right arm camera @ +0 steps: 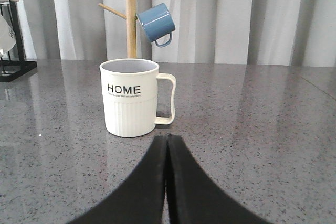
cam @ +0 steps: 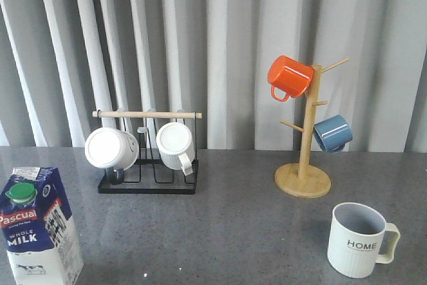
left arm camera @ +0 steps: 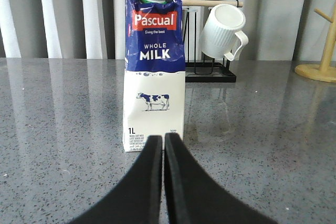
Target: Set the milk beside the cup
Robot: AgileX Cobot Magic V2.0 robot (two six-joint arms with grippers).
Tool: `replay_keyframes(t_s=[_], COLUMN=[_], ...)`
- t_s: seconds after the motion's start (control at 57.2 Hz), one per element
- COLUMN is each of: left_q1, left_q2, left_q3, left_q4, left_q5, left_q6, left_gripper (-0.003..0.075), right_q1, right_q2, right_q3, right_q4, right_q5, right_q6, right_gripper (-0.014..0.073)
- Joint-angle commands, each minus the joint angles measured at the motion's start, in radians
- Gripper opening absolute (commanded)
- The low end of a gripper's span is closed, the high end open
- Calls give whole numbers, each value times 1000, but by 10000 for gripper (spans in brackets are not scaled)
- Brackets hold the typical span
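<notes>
Left gripper (left arm camera: 159, 142): your left fingers are pressed together with nothing between them, low over the table just short of the carton.
Right gripper (right arm camera: 167, 142): your right fingers are likewise closed and empty, pointing at the mug.
Milk (cam: 41, 228): you have it upright at the near left of the grey table (cam: 227, 231), green cap on top, "WHOLE MILK" face toward your left wrist camera.
Cup (cam: 360, 239): it stands upright at the near right, handle to the right, well apart from the milk.
Black rack (cam: 148, 158): farther back on the left, two white mugs (cam: 111, 148) on it.
Wooden mug tree (cam: 303, 151): back right, carrying an orange mug (cam: 289, 77) and a blue mug (cam: 332, 133).
Curtain (cam: 220, 38): grey-white folds behind everything.
</notes>
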Motion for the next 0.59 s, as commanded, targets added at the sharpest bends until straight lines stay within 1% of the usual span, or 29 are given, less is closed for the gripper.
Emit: replay_keyframes(t_s=[0.0,0.507,0.577], left_q1=[3,3,3], left_q2=[-11,-11,-11], left_q3=[-22,-22,-22], left_q4=[-6,-6,-6], left_q5=[-67,-67,-67], left_q6=[-7,-7,-7], left_gripper=[-8,-8,-8], right_q1=[-4,-4,-4], right_q2=[-12,-12,-12], right_q3=[10,10,9], right_q4=[-3,-6,-63], right_q5=[-73,-73,-79], right_q6=[0,0,-65], right_gripper=[-9,-9,-9])
